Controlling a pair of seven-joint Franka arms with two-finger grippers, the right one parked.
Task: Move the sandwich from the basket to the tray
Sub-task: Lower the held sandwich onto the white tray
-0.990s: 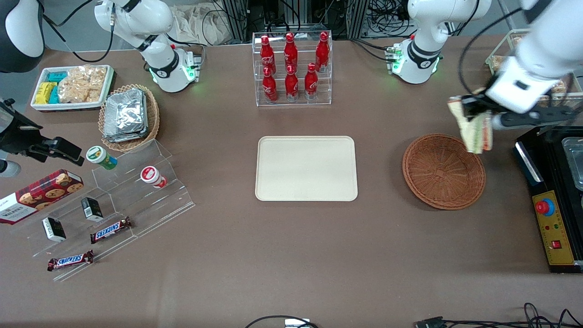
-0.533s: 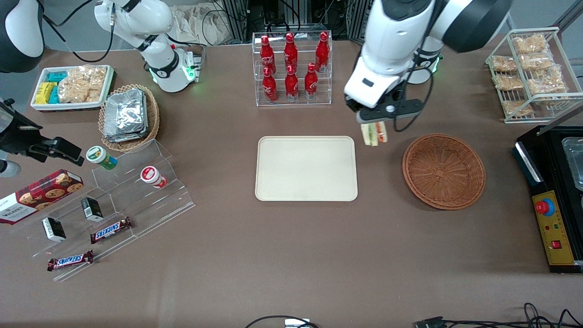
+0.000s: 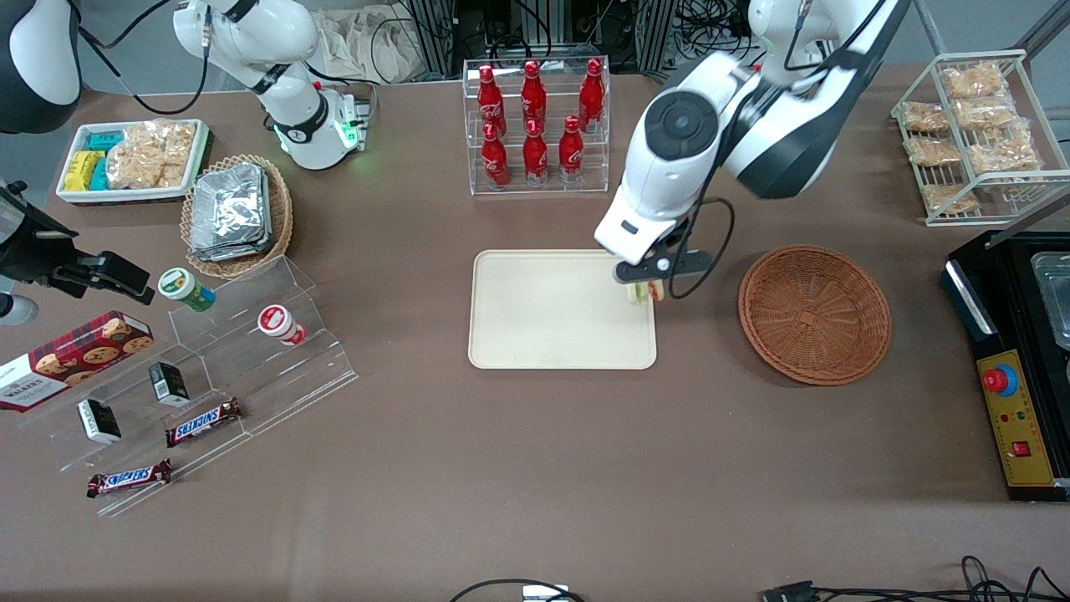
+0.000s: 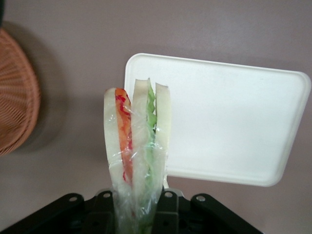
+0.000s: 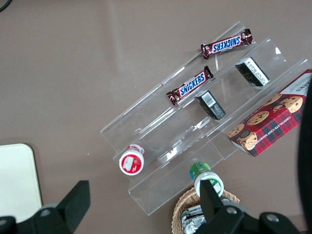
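Observation:
My left gripper (image 3: 644, 290) hangs over the edge of the cream-beige tray (image 3: 535, 318) that faces the basket, shut on the sandwich (image 3: 643, 293). In the left wrist view the sandwich (image 4: 139, 141) is a clear-wrapped wedge of white bread with orange-red and green layers, pinched between the black fingers of the gripper (image 4: 139, 209), pointing down over the tray's edge. The reddish-brown wicker basket (image 3: 814, 313) sits empty toward the working arm's end; its rim (image 4: 17, 97) shows in the wrist view too.
A clear rack of red bottles (image 3: 535, 125) stands farther from the front camera than the tray. A wire rack of snack bags (image 3: 974, 134) and a black control box (image 3: 1016, 368) lie toward the working arm's end. A foil-pack basket (image 3: 236, 213) and acrylic shelves (image 3: 217, 368) lie toward the parked arm's end.
The left gripper carried the sandwich from above the basket toward the tray, then lowered it nearer the front camera, over the tray's edge. The basket stays empty.

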